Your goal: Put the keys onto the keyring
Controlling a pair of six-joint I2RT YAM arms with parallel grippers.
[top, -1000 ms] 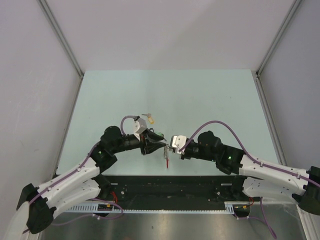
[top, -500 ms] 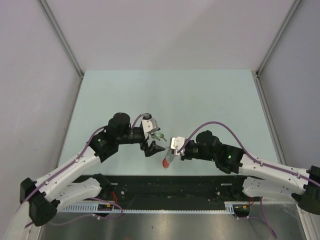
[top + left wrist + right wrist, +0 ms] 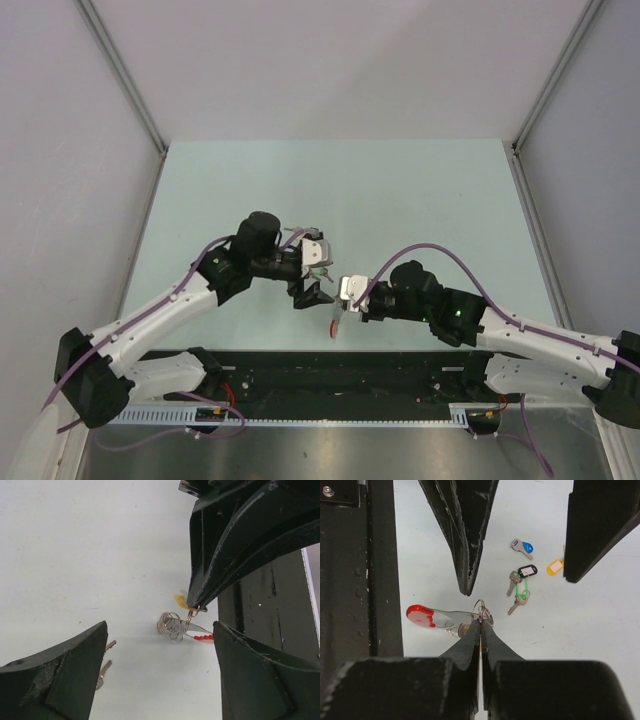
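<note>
The right gripper (image 3: 480, 625) is pressed together, its fingertips pinching the silver coiled part of the keyring (image 3: 451, 617); the ring's red end points away from the pinch, toward the dark strip at the near edge of the table (image 3: 600, 630); whether the ring touches the tabletop cannot be told; the left gripper (image 3: 316, 280) is spread wide and holds nothing, one finger just beside the right gripper's tips and the other well apart from it; in the right wrist view, the keys (image 3: 522, 580) lie on the pale tabletop in a loose cluster between those spread fingers, with blue, black, green and yellow tags; they lie apart from the keyring, none of them threaded on it.
</note>
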